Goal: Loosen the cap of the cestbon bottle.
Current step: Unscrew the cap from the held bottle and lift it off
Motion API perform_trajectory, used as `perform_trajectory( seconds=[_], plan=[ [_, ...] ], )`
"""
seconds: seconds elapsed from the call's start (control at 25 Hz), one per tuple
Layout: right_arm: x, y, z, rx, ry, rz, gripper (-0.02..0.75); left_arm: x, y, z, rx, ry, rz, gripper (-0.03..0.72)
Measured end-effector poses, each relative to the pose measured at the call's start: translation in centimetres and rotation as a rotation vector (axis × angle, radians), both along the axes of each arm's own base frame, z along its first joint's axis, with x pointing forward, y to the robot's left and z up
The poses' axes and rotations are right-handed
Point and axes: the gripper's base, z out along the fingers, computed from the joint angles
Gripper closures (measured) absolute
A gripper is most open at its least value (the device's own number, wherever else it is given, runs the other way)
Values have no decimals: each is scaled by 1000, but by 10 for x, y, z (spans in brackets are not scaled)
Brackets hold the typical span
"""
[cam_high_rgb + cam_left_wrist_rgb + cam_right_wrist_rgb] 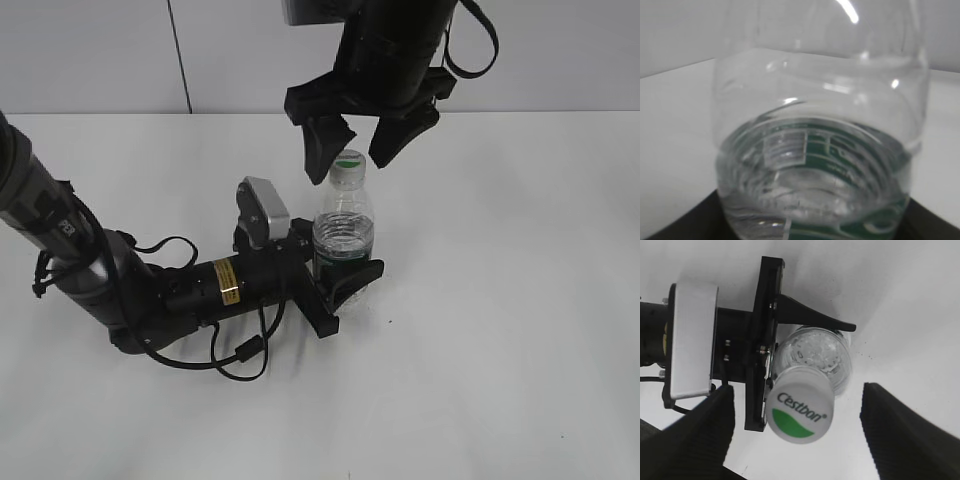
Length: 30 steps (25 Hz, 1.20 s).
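The cestbon bottle [344, 238] stands upright on the white table, clear with a dark green label. My left gripper [345, 283] is shut on its lower body; the left wrist view is filled by the bottle [815, 150]. The white cap [348, 161] with a green mark sits on the bottle's neck. My right gripper [352, 148] hangs open just above, its black fingers either side of the cap and apart from it. In the right wrist view the cap [800, 411] lies between the open fingers [798, 427], about midway.
The left arm [130, 285] lies low across the table's left side with a looped black cable [235, 355]. The white table [500, 330] stretches right and front. A grey wall stands behind.
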Motion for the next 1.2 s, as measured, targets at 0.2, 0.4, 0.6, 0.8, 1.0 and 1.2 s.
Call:
perform_trajectory(
  seconds=[0.2,0.4,0.6,0.8,1.0,1.2],
  plan=[
    [0,0,0,-1,0,1,147,0,0,0,0,0,0,287],
    [0,0,0,-7,-3,2,248,0,0,0,0,0,0,287],
    [0,-1,0,-20,-14,11,413,0,0,0,-1,0,1,287],
    [0,-1,0,-21,-18,29,440,0,0,0,-1,0,2,287],
    [0,-1,0,-27,-33,81,440,0,0,0,-1,0,1,287],
    [0,-1,0,-43,-72,221,440,0,0,0,-1,-2,1,287]
  ],
)
